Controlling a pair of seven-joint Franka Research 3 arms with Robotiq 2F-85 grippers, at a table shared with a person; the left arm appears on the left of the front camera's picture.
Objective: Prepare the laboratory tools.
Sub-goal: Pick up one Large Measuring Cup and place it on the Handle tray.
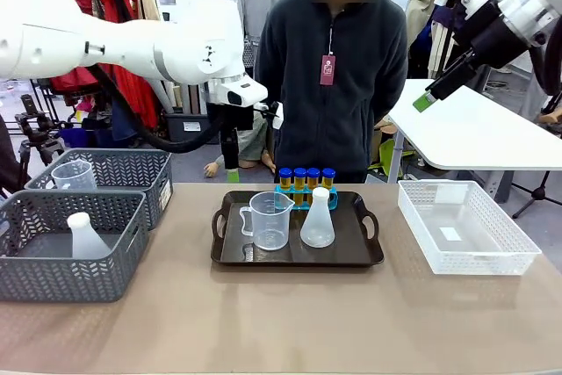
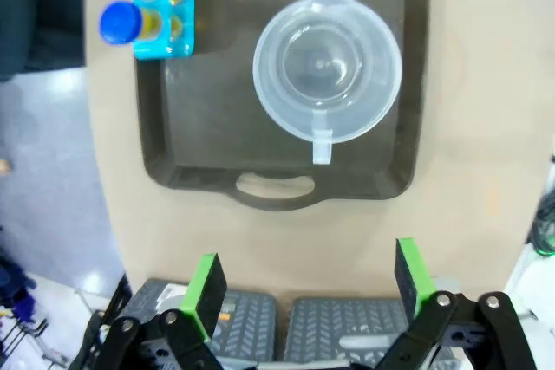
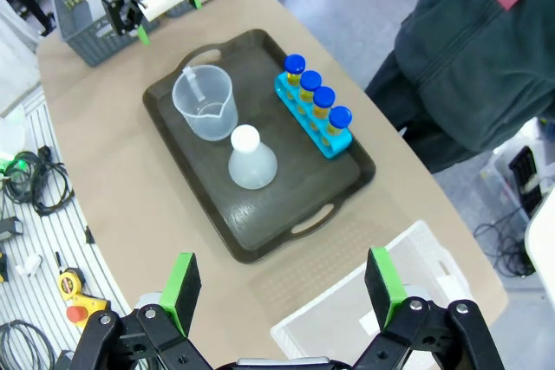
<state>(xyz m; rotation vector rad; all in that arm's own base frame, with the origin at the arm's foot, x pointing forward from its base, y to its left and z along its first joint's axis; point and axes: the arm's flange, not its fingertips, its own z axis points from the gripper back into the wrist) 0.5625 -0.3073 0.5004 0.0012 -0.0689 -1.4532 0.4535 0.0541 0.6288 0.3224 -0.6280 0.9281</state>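
Clear plastic, the measuring beaker (image 1: 268, 219) stands upright on the dark tray (image 1: 369, 254) at mid-table, the translucent conical flask (image 1: 317, 219) just beside it and the blue-capped test tubes (image 1: 306, 178) in their turquoise rack (image 1: 332, 202) along the tray's far edge. All three kinds of tool are on the tray, none of them held. The left gripper (image 2: 303, 288) hangs above the tray's left end with jaws released and nothing between the pads. The right gripper (image 3: 282, 288) is raised high over the white mesh bin (image 1: 518, 256), jaws likewise apart and empty. A second beaker (image 1: 74, 176) and flask (image 1: 85, 236) sit in the grey baskets (image 1: 44, 283). My judgement: one placement looks finished; the left arm just settles above the tray, with no reach to those baskets.
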